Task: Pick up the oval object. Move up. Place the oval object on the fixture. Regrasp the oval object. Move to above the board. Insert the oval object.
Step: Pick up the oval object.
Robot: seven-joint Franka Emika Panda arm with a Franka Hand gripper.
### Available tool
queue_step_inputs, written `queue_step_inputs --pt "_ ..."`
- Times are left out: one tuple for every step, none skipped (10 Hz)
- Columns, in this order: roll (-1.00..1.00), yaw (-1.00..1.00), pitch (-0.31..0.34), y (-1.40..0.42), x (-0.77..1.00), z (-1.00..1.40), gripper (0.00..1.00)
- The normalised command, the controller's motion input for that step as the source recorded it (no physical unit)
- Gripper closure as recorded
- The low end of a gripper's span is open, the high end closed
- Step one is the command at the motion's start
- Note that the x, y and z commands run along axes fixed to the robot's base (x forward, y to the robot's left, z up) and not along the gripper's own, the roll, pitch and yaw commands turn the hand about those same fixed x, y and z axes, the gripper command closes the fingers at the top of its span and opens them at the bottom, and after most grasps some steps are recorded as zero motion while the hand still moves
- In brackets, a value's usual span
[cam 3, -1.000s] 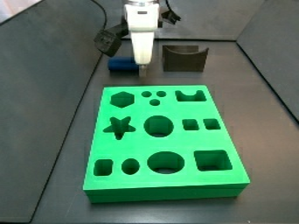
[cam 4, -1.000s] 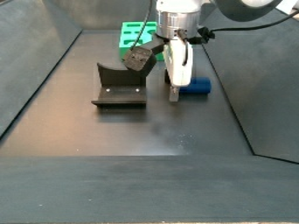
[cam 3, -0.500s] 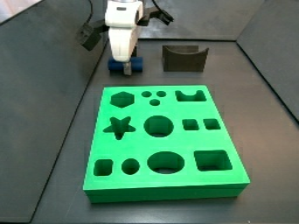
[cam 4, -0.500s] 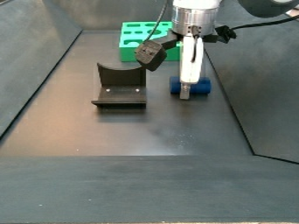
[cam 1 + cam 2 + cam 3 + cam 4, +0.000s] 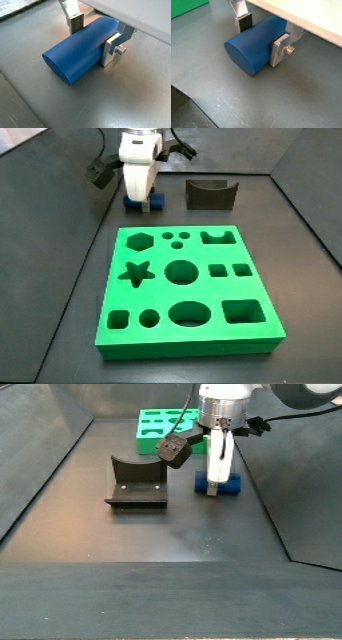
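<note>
Two flat silver fingers [image 5: 112, 49] of the claw [image 5: 93, 34] press against the sides of the oval object [image 5: 79, 49], a smooth matte blue peg lying on the dull grey tabletop [image 5: 133, 100]. It lies beside the dark notched fixture [image 5: 136, 482], with the glossy green board [image 5: 187, 283] nearby.

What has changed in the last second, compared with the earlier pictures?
The gripper moved sideways from beside the oval object to over it, so its fingers now straddle the peg on the floor. The peg, the fixture and the board stayed in place.
</note>
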Motion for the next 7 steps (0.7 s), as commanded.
queue_step_inputs --pt "0.00 0.00 0.000 0.00 0.00 0.00 1.00" --pt "0.00 0.00 0.000 0.00 0.00 0.00 1.00" --pt "0.00 0.00 0.000 0.00 0.00 0.00 1.00" --pt "0.00 0.00 0.000 0.00 0.00 0.00 1.00" --pt "0.00 0.00 0.000 0.00 0.00 0.00 1.00" --pt "0.00 0.00 0.000 0.00 0.00 0.00 1.00" --pt "0.00 0.00 0.000 0.00 0.00 0.00 1.00"
